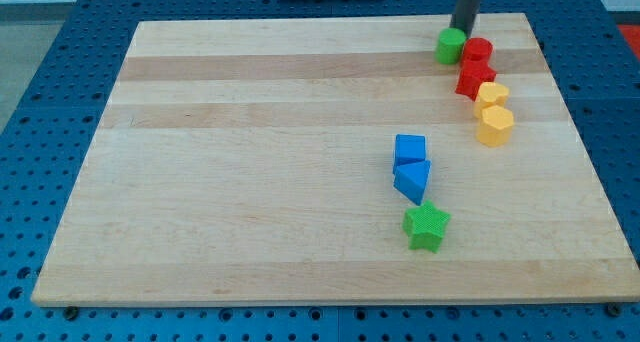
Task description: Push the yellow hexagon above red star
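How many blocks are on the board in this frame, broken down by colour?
Green: 2, a round block and a star
Red: 2, a cylinder and a star
Yellow: 2, a small block and a hexagon
Blue: 2, a cube and a wedge
Total: 8

Red cylinder [478,51] crowds red star's [474,80] top.

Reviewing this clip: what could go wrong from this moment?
My tip sits at the green cylinder, far side of the cluster from the yellow hexagon. The hexagon touches the yellow block, which abuts the red star; pushing may drag both. The board edge is close.
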Tool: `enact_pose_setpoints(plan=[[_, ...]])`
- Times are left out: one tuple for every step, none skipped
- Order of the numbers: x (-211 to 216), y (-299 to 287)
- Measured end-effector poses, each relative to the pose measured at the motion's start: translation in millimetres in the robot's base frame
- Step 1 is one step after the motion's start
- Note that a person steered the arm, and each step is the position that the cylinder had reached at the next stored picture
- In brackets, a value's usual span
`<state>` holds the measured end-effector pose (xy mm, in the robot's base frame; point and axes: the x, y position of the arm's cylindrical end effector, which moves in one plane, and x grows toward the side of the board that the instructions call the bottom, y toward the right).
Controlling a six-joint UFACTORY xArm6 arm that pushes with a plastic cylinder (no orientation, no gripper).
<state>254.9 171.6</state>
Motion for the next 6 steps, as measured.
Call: enact_pose_setpoints(plan=[[14.7,-30.5],[41.0,-43.7],[78.1,-43.7],[59.2,-57.4],[56.8,-9.6],[80.3,-15.8]])
